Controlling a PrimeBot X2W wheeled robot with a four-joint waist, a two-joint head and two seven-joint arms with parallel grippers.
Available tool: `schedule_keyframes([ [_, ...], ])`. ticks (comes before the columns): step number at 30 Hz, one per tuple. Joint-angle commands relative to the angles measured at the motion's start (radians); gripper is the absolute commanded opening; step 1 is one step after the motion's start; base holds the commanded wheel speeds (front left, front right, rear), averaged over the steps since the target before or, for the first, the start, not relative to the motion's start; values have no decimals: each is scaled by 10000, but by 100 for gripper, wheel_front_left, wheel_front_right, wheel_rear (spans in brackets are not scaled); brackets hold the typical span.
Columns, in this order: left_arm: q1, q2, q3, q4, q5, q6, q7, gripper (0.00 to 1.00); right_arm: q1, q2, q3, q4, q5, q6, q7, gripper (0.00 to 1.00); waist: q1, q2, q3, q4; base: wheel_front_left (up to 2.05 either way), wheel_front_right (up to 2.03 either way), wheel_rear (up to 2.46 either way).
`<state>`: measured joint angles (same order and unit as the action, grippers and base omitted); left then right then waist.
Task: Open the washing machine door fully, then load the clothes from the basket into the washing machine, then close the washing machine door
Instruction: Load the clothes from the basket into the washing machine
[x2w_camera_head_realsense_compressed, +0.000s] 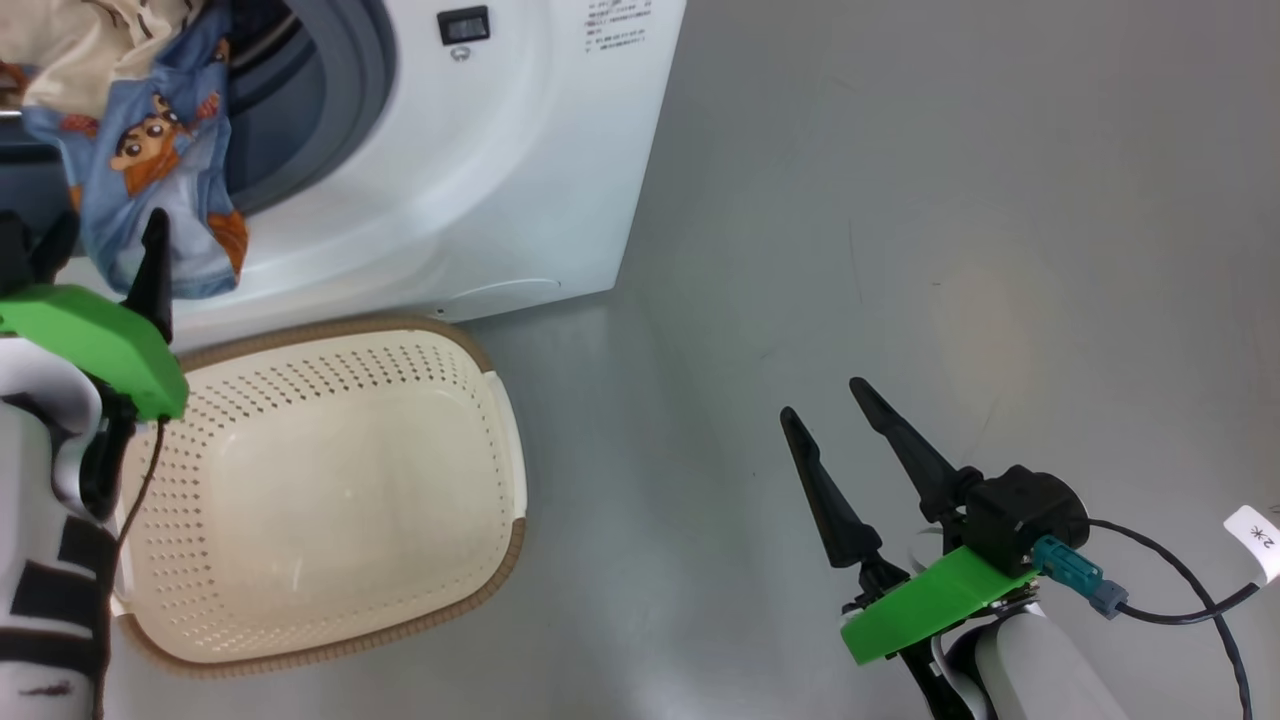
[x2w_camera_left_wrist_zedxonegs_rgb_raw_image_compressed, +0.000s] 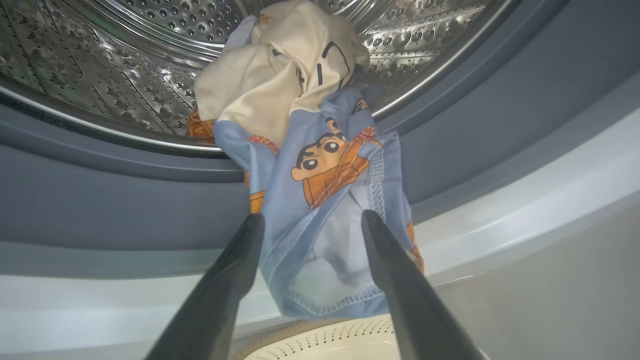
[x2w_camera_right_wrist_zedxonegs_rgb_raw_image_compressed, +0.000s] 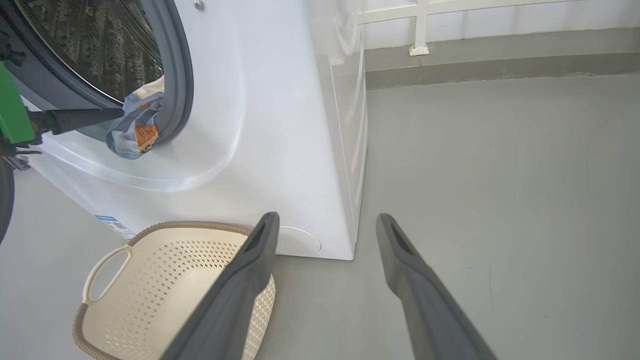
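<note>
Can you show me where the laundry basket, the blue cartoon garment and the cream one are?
basket (x2w_camera_head_realsense_compressed: 320, 500), head view, on its bare perforated bottom.
blue cartoon-print garment (x2w_camera_left_wrist_zedxonegs_rgb_raw_image_compressed: 325, 170), left wrist view, on the printed cartoon figure.
cream-yellow garment (x2w_camera_left_wrist_zedxonegs_rgb_raw_image_compressed: 260, 85), left wrist view, on its crumpled middle.

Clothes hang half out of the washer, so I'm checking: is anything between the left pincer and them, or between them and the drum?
Nothing visible does. The open left pincer points straight at the clothes, which drape over the rubber ring, and the drum behind them stands open.
</note>
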<state>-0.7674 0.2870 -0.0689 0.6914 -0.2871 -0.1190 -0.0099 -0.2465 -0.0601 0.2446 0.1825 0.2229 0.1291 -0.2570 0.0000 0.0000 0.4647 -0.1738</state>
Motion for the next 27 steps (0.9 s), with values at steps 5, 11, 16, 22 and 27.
schedule_keyframes([
  [5, -811, 546, 32, 601, -245, -45, 485, 100, -41, 89, 152, -283, 5, 16, -48, 100, 0, 0, 208, -1, 0, 0, 0],
  [11, -1436, 616, -264, 1336, -80, 10, 859, 91, -106, 94, 130, -296, -18, 16, -48, 100, 0, 0, 380, 41, 0, 0, 0],
  [16, -1894, 558, -594, 1772, 136, 78, 1104, 16, -147, 96, 122, -311, -4, 16, -48, 100, 0, 0, 479, 98, 0, 0, 0],
  [22, -2291, 407, -879, 1971, 172, 24, 786, 0, -214, 97, 128, -299, 48, 16, -48, 100, 0, 0, 505, 128, 0, 0, 0],
  [27, -2726, 260, -937, 1799, 14, -28, -99, 0, -199, 98, 69, -301, 104, 16, -48, 100, 0, 0, 495, 135, 0, 0, 0],
])
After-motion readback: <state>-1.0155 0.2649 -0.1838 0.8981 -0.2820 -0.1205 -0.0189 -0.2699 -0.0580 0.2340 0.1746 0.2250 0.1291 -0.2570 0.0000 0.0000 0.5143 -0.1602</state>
